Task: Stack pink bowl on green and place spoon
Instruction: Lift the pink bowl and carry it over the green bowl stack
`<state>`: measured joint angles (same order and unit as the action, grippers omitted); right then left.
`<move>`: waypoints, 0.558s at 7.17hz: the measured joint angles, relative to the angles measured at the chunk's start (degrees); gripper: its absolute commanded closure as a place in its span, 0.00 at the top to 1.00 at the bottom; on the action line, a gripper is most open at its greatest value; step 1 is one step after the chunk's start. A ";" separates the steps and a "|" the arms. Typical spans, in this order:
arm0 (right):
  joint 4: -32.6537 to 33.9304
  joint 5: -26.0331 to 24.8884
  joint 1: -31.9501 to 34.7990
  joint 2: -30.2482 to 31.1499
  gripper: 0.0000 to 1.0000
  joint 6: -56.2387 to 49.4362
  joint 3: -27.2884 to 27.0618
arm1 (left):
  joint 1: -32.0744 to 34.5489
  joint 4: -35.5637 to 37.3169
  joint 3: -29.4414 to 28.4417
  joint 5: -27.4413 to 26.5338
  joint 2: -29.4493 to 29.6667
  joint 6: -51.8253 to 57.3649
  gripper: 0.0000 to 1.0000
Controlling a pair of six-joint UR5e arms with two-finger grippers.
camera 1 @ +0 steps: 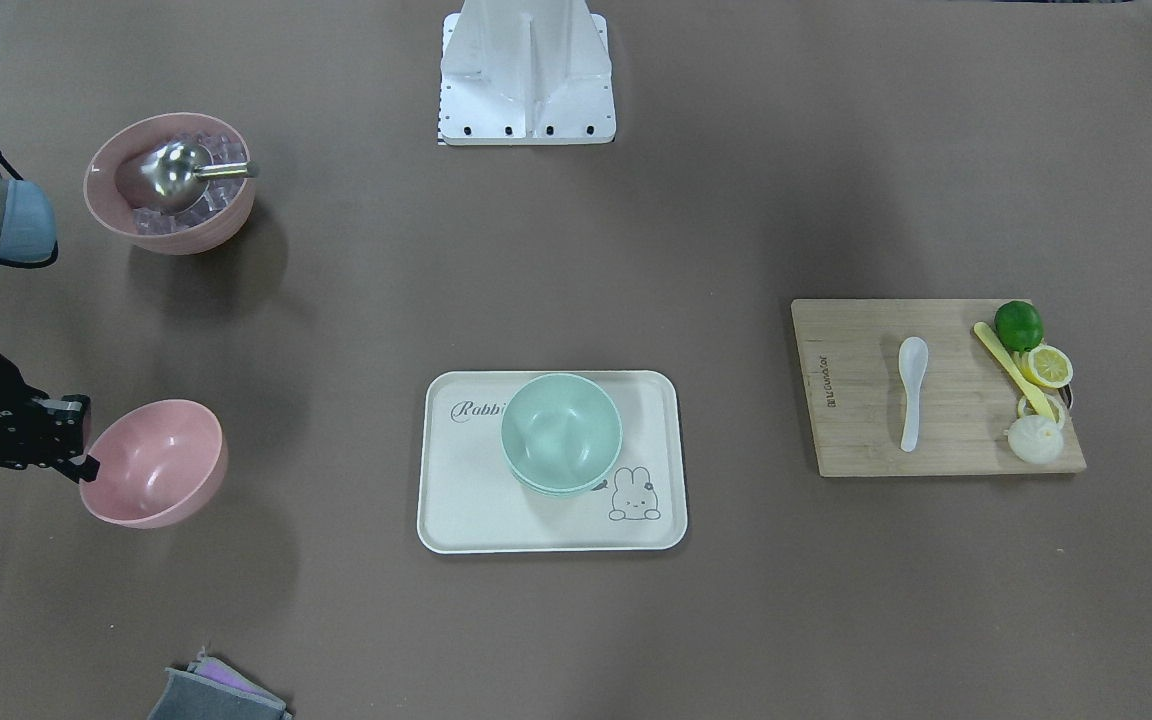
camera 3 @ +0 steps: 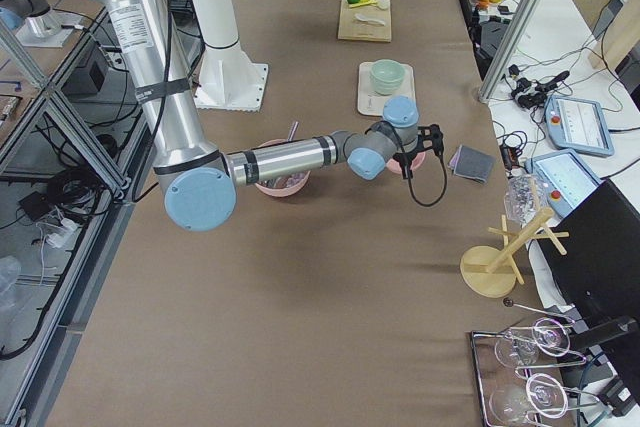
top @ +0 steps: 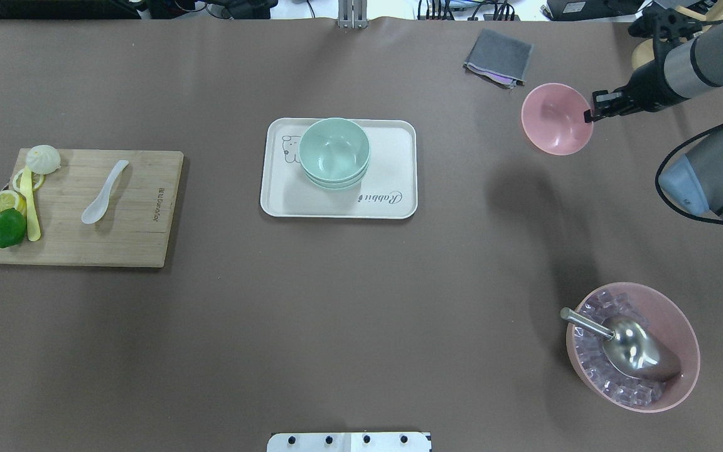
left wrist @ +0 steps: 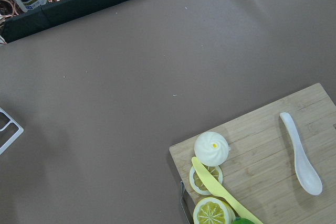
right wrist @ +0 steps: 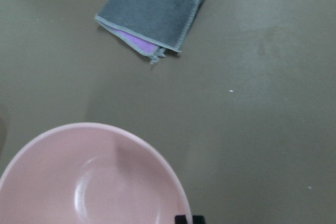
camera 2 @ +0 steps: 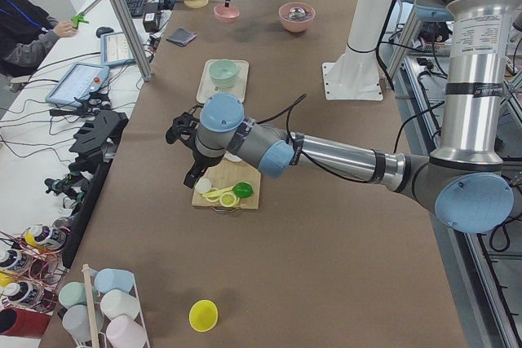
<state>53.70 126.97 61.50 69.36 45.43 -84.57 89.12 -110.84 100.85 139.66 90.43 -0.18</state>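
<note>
An empty pink bowl [top: 555, 119] is at the far right of the table; it also shows in the front view [camera 1: 154, 463] and in the right wrist view [right wrist: 89, 182]. My right gripper [top: 589, 115] is shut on its rim, on the side away from the tray. The bowl is off the table. Two stacked green bowls [top: 334, 150] stand on a white tray [top: 393, 144] in the middle. A white spoon [top: 104, 191] lies on a wooden board [top: 142, 232] at the left. My left gripper [camera 2: 202, 168] hovers near the board's outer end; it is open.
A second pink bowl [top: 675, 326] with ice cubes and a metal scoop [top: 631, 348] stands at the near right. A folded grey cloth [top: 499, 56] lies beyond the held bowl. A lime [top: 8, 227], lemon slices, a yellow knife and a bun lie at the board's left end.
</note>
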 measured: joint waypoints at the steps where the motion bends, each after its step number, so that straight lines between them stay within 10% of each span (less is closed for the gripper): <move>1: 1.22 -0.47 -1.70 -3.45 0.00 3.08 -0.02 | 0.00 0.01 -0.10 0.00 0.05 0.00 0.98; 4: 18.38 -5.93 -9.20 -17.02 0.00 13.59 -0.37 | 0.00 0.01 -0.28 -0.02 -0.06 0.00 0.98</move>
<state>72.08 121.04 52.30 52.34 59.03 -84.94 89.12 -110.83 100.57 139.64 90.37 -0.18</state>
